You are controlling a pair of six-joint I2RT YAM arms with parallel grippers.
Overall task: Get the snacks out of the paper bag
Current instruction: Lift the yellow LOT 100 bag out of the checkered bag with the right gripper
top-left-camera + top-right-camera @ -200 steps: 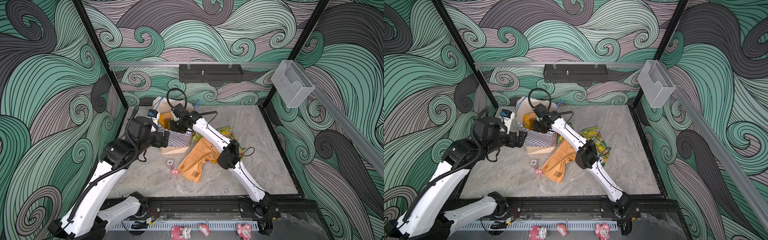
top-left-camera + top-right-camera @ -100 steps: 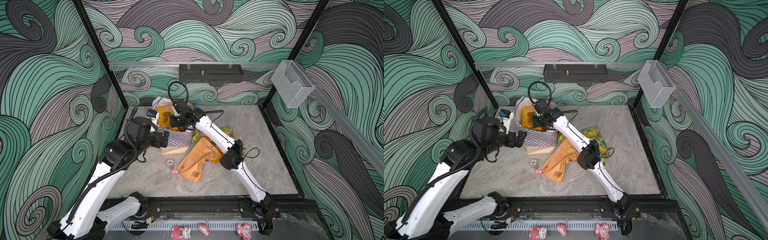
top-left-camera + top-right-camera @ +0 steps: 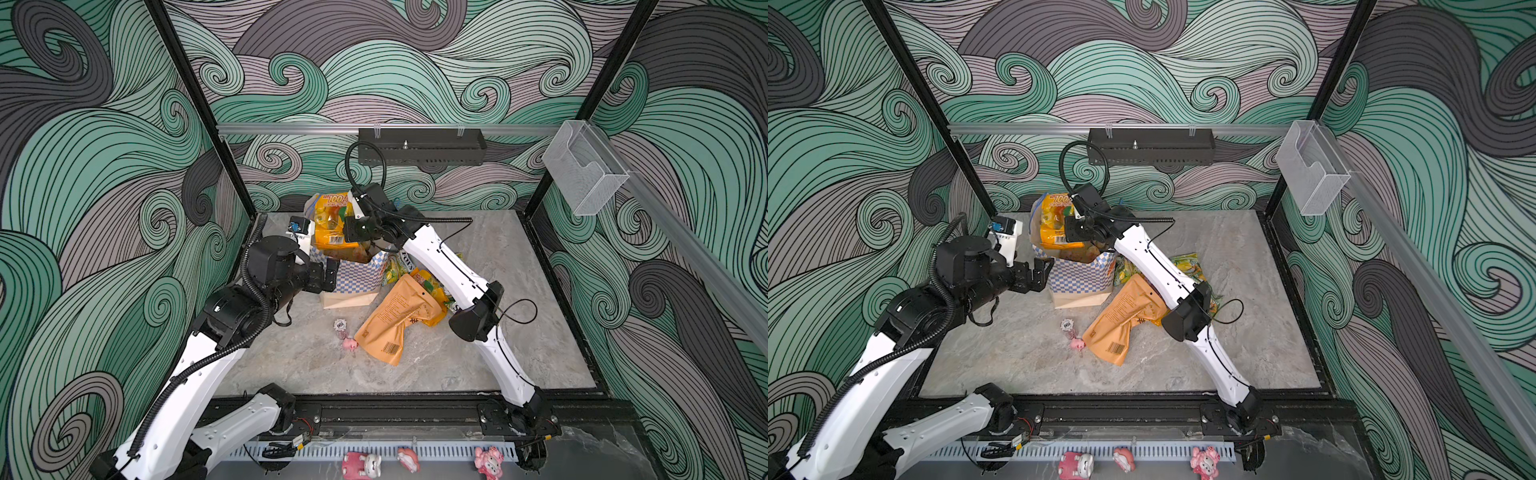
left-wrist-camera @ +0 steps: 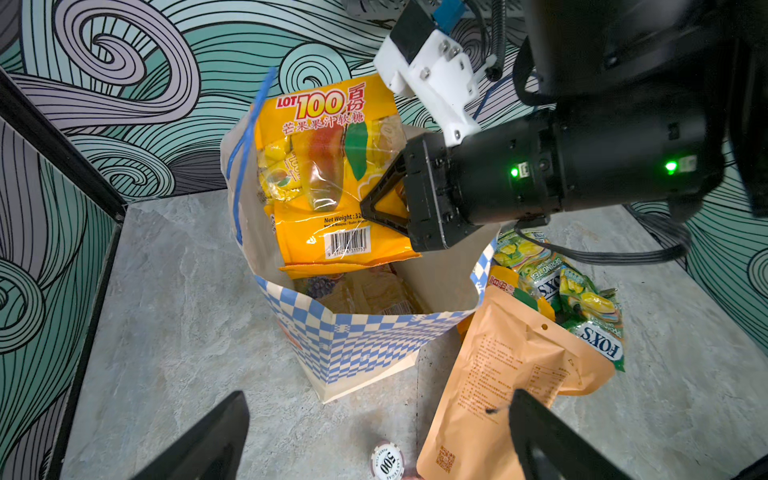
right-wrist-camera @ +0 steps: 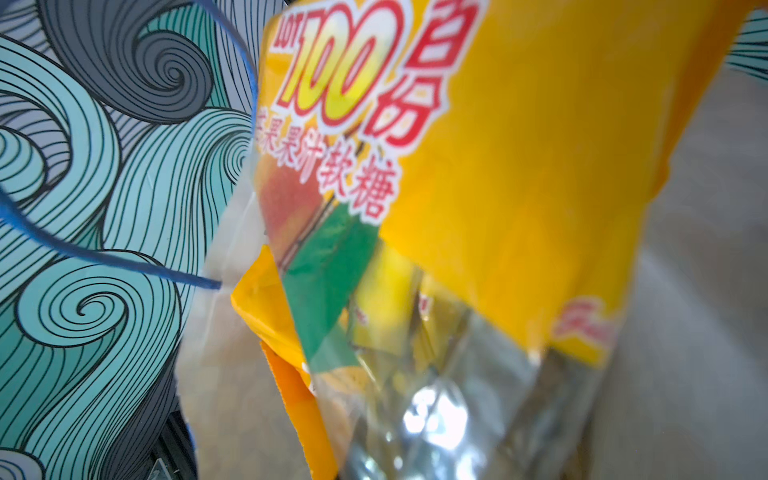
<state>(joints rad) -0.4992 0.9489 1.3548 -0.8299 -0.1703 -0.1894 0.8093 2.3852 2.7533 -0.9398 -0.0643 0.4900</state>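
Walls [image 3: 415, 62] printed with swirling waves in teal, grey and mauve enclose a grey marble-look worktop [image 3: 498, 257] on the left, far and right sides, joined by black corner posts [image 3: 195, 108]. A silver rail [image 3: 291, 129] along the far wall carries a black slotted box [image 3: 422, 146]. A clear plastic holder [image 3: 584, 166] hangs on the right.

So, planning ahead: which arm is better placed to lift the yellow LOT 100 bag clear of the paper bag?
Right. The right pincer is shut on the yellow LOT 100 bag, mostly above the paper bag; the left pincer is open, beside it.
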